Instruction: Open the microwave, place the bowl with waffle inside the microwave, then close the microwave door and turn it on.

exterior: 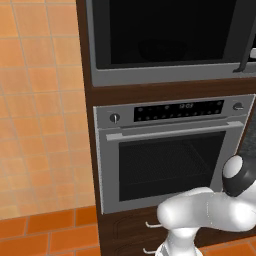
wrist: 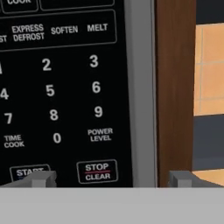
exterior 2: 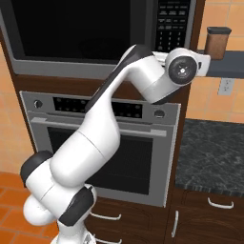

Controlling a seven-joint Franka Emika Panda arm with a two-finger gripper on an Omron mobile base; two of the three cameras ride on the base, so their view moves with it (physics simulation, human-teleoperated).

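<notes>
Gripper (wrist: 109, 178) spread wide, holding nothing, fingertips hard up against the microwave (exterior 2: 71, 33) keypad (wrist: 57, 87), one tip right by the START key (wrist: 29, 171). Looks like the switch-on step: next, a square press on that key. Behind, the microwave door (exterior: 170, 30) looks shut, its long axis horizontal, above the oven (exterior: 165, 160).

Closed black-glass microwave (exterior: 170, 40) above oven.

Base views flank the oven (exterior: 165, 160); hand view seemingly hugs the microwave (wrist: 65, 87) keypad.
</notes>
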